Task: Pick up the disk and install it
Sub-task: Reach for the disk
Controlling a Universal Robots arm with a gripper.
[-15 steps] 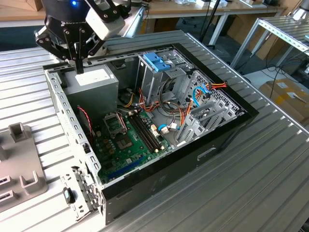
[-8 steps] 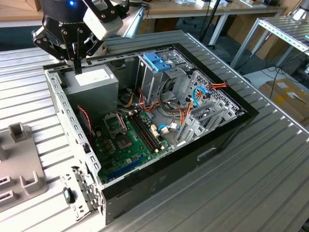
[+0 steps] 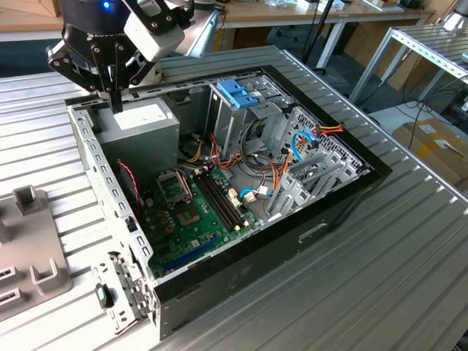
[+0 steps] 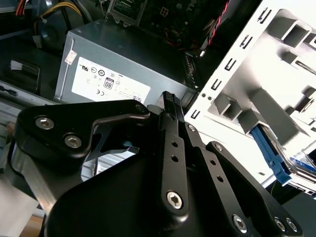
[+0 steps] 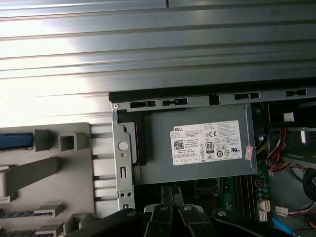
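My gripper point(image 3: 115, 99) hangs over the back left corner of the open computer case point(image 3: 344, 197), just above the grey power supply point(image 3: 142, 124). Its two black fingers are pressed together with nothing between them, as both wrist views show point(image 4: 170, 98) point(image 5: 170, 195). The disk lies apart from the gripper in a pale grey fixture point(image 4: 247, 74) beside the case. Only its light-blue carrier rail point(image 4: 270, 154) point(image 5: 15, 140) and a bit of pale label are visible; the rest is hidden by the fixture.
Inside the case are a green motherboard point(image 3: 194, 205), a tall metal cage topped by a blue bracket point(image 3: 238, 91), and loose orange and blue cables point(image 3: 300, 142). The case stands on a ribbed metal table point(image 3: 380, 278). The grey fixture point(image 3: 33, 241) sits at the exterior view's left.
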